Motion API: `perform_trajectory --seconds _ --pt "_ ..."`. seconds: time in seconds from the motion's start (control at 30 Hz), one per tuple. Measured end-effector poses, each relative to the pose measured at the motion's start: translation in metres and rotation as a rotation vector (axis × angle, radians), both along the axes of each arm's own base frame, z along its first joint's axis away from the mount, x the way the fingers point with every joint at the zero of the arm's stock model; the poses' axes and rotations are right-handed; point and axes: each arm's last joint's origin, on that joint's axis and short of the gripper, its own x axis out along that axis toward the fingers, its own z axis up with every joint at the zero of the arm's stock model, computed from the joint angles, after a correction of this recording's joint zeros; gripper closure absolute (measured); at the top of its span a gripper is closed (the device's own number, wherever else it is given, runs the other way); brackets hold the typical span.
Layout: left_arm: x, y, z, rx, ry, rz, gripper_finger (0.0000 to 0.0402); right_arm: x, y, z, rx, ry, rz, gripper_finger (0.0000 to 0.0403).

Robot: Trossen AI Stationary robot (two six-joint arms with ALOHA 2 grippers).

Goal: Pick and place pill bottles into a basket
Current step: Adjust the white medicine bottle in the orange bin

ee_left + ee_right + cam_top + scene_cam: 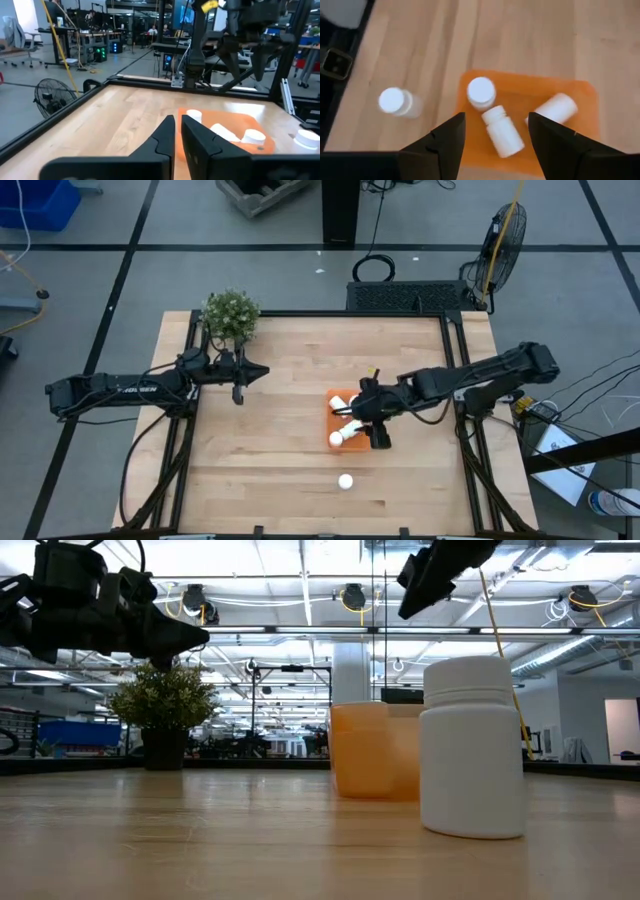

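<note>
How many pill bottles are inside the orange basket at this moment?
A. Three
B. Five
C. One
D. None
A: the right wrist view shows three pill bottles inside the orange basket, one upright and two lying on their sides, while a fourth bottle stands outside it on the wooden table.

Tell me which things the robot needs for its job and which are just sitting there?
For the job:
- three pill bottles in the basket
- one bottle on the table
- orange basket
- right gripper, open above the basket

Just there:
- potted plant
- floor fan
</note>
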Motion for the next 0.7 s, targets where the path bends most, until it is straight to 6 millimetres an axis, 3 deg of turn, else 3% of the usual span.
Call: perform_trajectory --seconds 0.33,0.7 --pt "0.000 0.000 -0.001 -0.059 0.004 -0.001 0.0357 0.016 -0.005 -0.052 -0.096 0.223 0.168 0.0202" --pt "0.000 0.001 -0.006 -0.088 0.051 0.020 0.0357 0.037 0.001 -0.089 -0.176 0.245 0.309 0.0204"
